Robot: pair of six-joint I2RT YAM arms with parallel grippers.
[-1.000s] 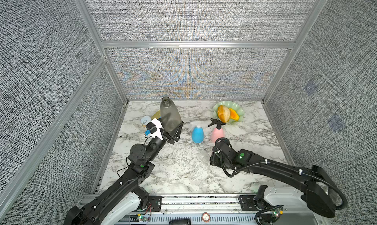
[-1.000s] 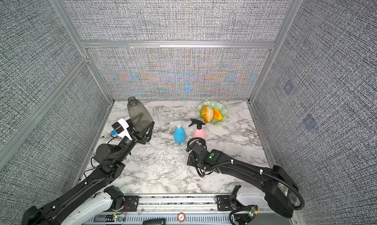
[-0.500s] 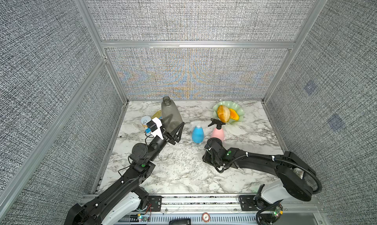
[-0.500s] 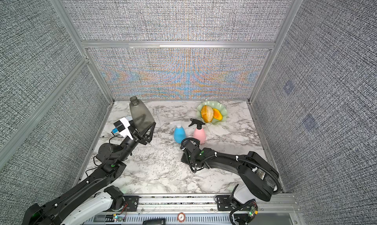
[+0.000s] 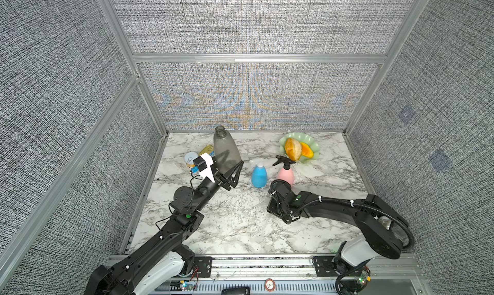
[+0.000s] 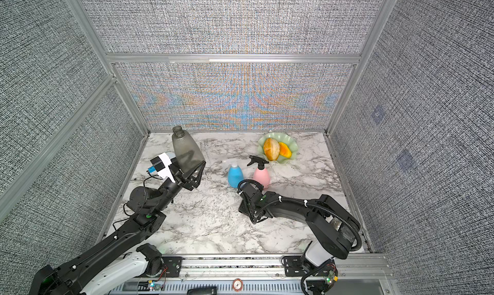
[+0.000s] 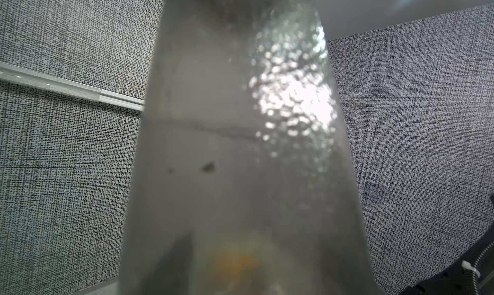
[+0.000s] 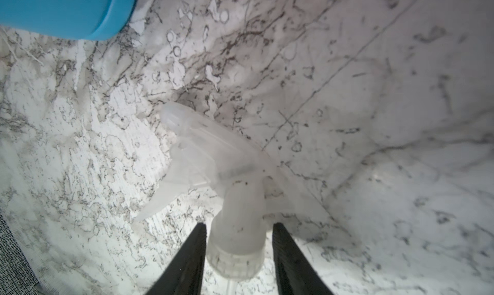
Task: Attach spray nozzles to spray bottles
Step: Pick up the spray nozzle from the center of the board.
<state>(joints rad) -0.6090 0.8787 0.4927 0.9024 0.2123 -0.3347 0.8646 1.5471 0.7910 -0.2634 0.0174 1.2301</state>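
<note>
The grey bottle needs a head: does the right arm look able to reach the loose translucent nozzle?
Probably yes: the right tool straddles the translucent nozzle at its collar, and the blue bottle stands apart.

**A:** Anyone manage to read anything in here? Labels, brand names, numbers?

**B:** Nope, nothing legible tbh. The round badge [image 5: 269, 283] on the front rail has some reddish mark in it, but it's way too small to make out. The tin can [image 5: 190, 158] and the yellow tin [image 5: 207, 148] at the back left show bits of colour, no letters I can pick out. The dark specks on the grey bottle [image 7: 208, 167] are just specks.
</note>
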